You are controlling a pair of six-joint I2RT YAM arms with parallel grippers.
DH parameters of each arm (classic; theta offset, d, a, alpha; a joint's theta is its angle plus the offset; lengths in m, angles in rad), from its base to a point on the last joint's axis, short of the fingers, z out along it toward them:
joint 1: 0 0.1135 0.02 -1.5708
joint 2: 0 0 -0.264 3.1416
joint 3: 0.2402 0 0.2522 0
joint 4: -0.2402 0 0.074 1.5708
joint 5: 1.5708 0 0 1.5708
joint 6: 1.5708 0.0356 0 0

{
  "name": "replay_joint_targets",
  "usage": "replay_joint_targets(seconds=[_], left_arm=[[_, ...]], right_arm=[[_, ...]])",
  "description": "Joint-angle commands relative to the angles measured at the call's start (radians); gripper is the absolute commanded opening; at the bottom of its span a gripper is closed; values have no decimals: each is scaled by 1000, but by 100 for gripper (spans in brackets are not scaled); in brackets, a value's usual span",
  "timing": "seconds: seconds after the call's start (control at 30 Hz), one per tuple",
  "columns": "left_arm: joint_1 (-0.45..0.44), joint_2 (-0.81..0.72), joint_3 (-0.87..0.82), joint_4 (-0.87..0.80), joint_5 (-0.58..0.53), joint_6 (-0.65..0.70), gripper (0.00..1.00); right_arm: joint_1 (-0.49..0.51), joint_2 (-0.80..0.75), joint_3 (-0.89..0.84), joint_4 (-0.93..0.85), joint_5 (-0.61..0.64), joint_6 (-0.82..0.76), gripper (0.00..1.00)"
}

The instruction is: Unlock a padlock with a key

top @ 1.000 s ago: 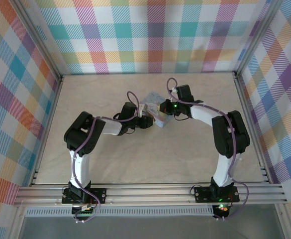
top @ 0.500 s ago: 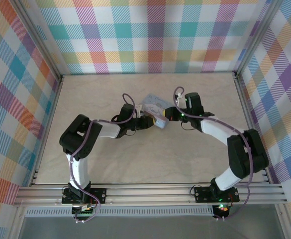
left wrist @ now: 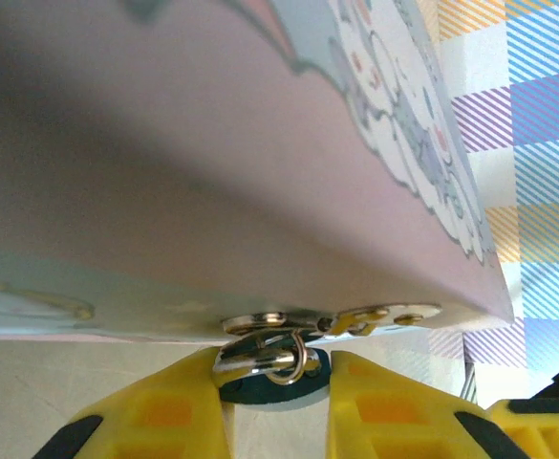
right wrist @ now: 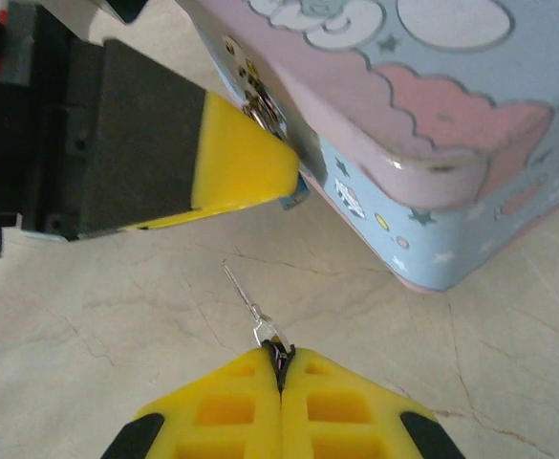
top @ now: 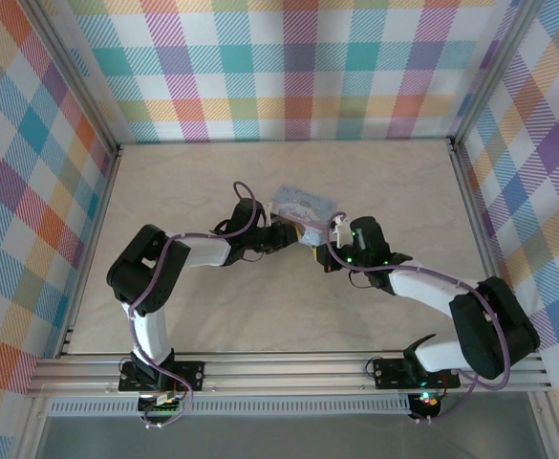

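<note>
The padlock is tiny, with a blue body and a silver shackle. It hangs from the metal hasp on the front of the pastel cartoon box. My left gripper is shut on the padlock, one yellow finger against each side of the body. My right gripper is shut on the head of a thin silver key. The key's blade points up and left, toward the left finger and the lock's blue edge, a short gap away. From above, the left gripper and right gripper meet at the box's near side.
The box stands on the beige marbled table, about mid-table. Metal rails and plaid walls close in the sides and back. Bare tabletop lies in front of both grippers and to the left and right.
My right arm swung from the box's right side round to its near side, bringing the key low beside the left gripper. The box turned slightly. The left gripper stayed at the hasp.
</note>
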Motion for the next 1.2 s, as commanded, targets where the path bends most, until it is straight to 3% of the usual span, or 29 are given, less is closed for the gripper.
replay_joint_targets(seconds=[0.0,0.6,1.17], left_arm=[[-15,-53,49,-21,15,-44,23],[-34,-88,58,-49,-40,-189,22],[-38,-89,67,-62,-48,-210,22]], right_arm=[[20,21,-23,98,39,-4,0],[70,83,-13,111,142,15,0],[70,107,20,150,178,44,0]])
